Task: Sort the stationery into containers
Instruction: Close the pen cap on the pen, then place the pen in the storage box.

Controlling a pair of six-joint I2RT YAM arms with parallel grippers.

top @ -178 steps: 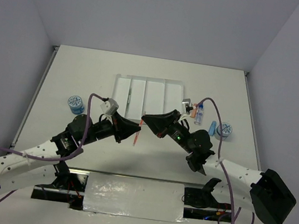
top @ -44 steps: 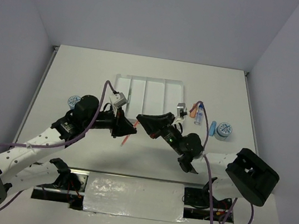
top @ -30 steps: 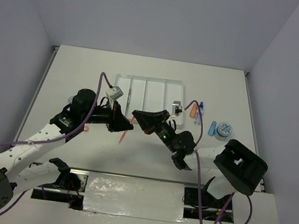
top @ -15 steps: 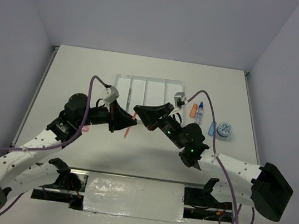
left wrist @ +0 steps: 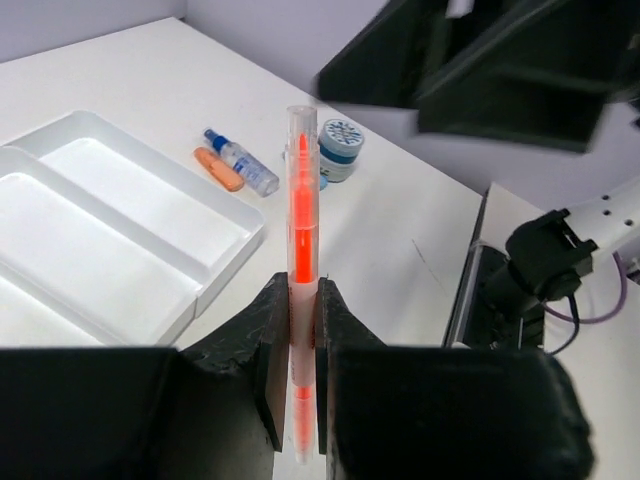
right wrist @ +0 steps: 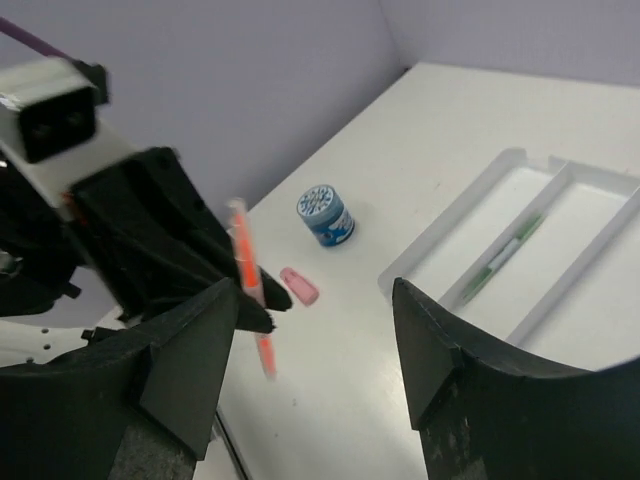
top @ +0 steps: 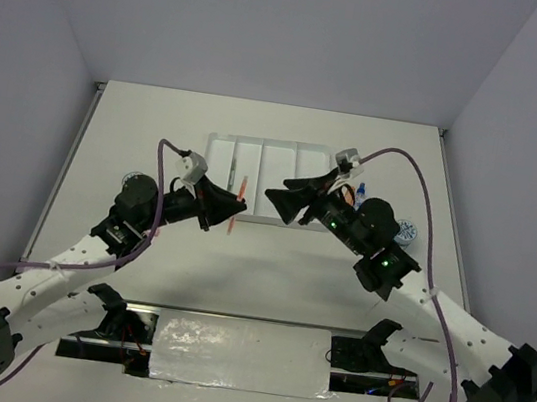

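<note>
A blue-white roll (right wrist: 325, 215) and pink capsule (right wrist: 300, 286) lie on the worktop (top: 159, 124) at 9 and 8 o'clock of the tray (top: 222, 142); the left fingers (left wrist: 275, 320) pinch the orange pen (left wrist: 302, 215) at the tray's 7 o'clock; a thin green pen (right wrist: 505, 255) lies in one of the left compartments; the right fingers (top: 284, 201) are spread wide and hold nothing, at 5 o'clock; the bottle (left wrist: 240, 160) and orange capsule (left wrist: 218, 168) lie at 3 o'clock.

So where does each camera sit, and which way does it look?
Top: above and behind, looking down on the tray; left arm and right arm show.
Left wrist: on the left arm, looking over the left hand, shut on the orange pen, toward the tray.
Right wrist: on the right arm, looking through the open right hand at the left hand.
Shared: both wrist views show the orange pen.
</note>
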